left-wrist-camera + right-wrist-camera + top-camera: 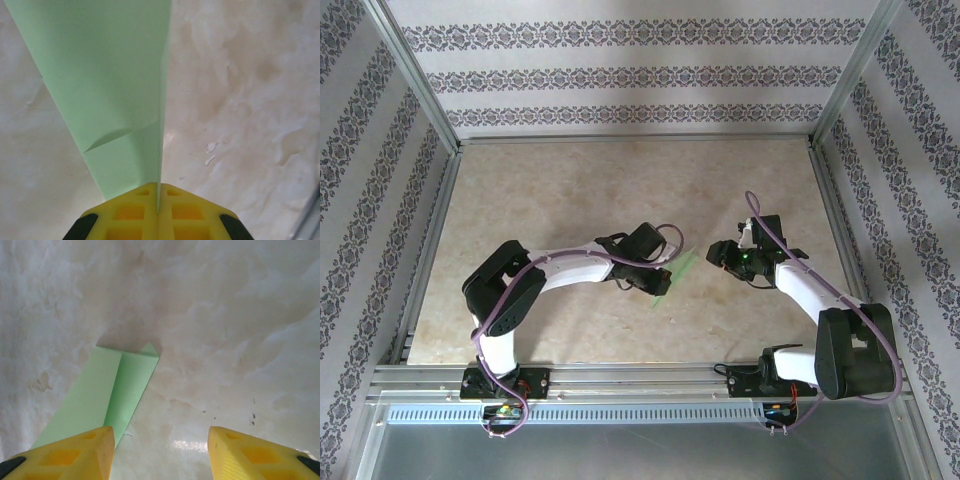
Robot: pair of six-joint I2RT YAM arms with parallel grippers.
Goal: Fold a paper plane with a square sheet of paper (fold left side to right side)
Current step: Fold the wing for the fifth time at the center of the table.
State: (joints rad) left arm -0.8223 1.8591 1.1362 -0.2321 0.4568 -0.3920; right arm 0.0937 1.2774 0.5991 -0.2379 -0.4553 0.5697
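In the top external view, the folded green paper is seen near the middle of the beige tabletop as a slim slanted strip, its far end pointing right. The left gripper is placed at the strip's left side, touching it. The right gripper is set just to the right of the strip, apart from it.

In the left wrist view, the yellow fingers of the left gripper are pressed together, and a raised crease of the paper is clamped between them. A broad green panel is spread to the left of the crease, marked by a short diagonal wrinkle.

In the right wrist view, the right gripper's fingers are held wide apart with nothing between them. The paper is seen lying on the tabletop ahead of the left finger, with two lengthwise panels and a small pointed corner at its far end.
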